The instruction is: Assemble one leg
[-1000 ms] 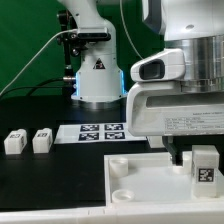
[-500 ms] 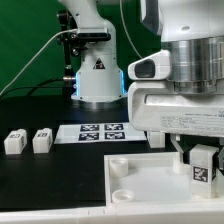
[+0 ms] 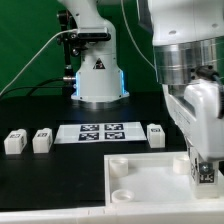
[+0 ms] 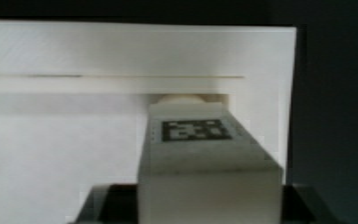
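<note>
Open table (image 3: 40,175) beside three spare legs (image 3: 28,141); panel (image 3: 150,180) bare.

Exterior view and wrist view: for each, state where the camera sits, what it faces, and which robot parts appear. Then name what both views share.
Exterior view: off the arm, low at the table's edge, facing the white panel, marker board and three loose legs; the arm's base and the wrist fill much of the frame.
Wrist view: on the wrist, looking along the gripper at the panel; only the dark fingers' edges show.
Shared: the held leg and the panel.
</note>
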`<state>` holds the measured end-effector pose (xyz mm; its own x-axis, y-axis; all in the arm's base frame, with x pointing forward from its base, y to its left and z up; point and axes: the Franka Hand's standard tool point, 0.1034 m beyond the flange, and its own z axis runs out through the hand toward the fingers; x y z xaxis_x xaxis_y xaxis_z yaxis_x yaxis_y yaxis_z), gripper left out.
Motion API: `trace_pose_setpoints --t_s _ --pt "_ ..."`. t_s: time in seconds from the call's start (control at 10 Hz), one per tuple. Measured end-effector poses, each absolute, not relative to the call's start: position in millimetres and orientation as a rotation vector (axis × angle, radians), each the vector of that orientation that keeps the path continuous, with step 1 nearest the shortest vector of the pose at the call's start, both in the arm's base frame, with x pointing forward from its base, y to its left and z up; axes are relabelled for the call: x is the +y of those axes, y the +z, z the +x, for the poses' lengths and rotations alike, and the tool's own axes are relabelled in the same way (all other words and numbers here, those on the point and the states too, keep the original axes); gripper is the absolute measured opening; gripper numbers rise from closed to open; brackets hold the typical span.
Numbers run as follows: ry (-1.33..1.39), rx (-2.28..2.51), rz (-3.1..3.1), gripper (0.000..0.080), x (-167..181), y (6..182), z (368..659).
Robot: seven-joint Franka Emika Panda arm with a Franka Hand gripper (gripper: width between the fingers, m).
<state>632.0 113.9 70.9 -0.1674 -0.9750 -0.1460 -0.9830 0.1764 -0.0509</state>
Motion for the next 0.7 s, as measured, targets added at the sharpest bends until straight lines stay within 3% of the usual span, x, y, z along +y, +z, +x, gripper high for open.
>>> trace_pose_setpoints --t_s 0.4,0.5,0.6,0.7 --pt "0.078 2.335 -1.886 0.0297 120.2 71.0 630.5" --pt "0.075 2.323 -1.902 0.049 121.2 71.0 630.3" --pt "0.052 2.147 -2.107 0.0598 124.2 70.5 629.0" --pt "0.026 1.912 -2.325 0.0598 125.1 70.6 628.7"
